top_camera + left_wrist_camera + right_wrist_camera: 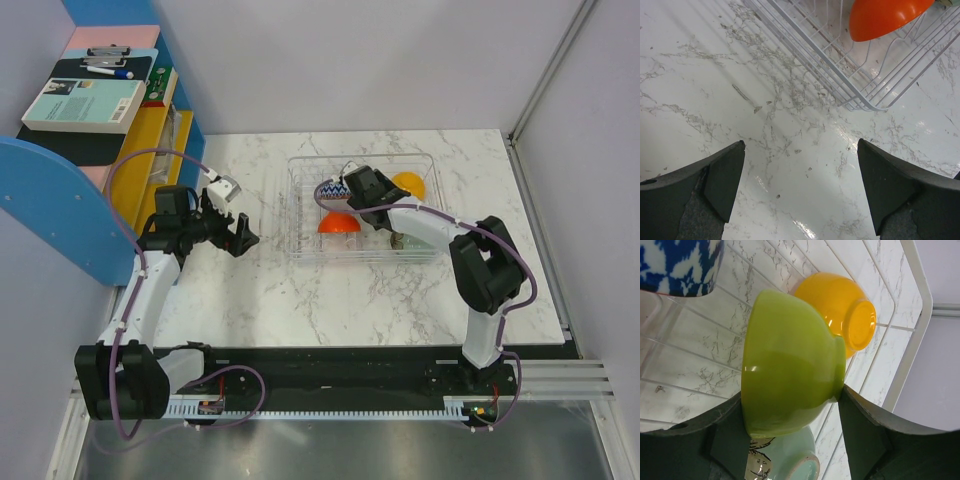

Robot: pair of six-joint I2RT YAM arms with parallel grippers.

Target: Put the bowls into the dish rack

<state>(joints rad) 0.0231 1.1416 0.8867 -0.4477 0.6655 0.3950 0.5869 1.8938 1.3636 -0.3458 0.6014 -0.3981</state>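
Lime green bowl (pixel 790 365) sits clamped in right end effector (pixel 791 395) over the dish rack (pixel 305 180); left end effector (pixel 800 145) spread apart.

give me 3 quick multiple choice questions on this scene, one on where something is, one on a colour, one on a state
1. The red-orange bowl lies: A in the dish rack; B on a book; C in a gripper.
2. The held bowl in the right gripper is: A blue; B red; C lime green.
3. The left gripper is: A shut on a bowl; B open and empty; C out of view.

Answers: 1 A, it sits inside the rack's rim. 2 C, lime green shows between the fingers. 3 B, its fingers stand wide apart over the table.
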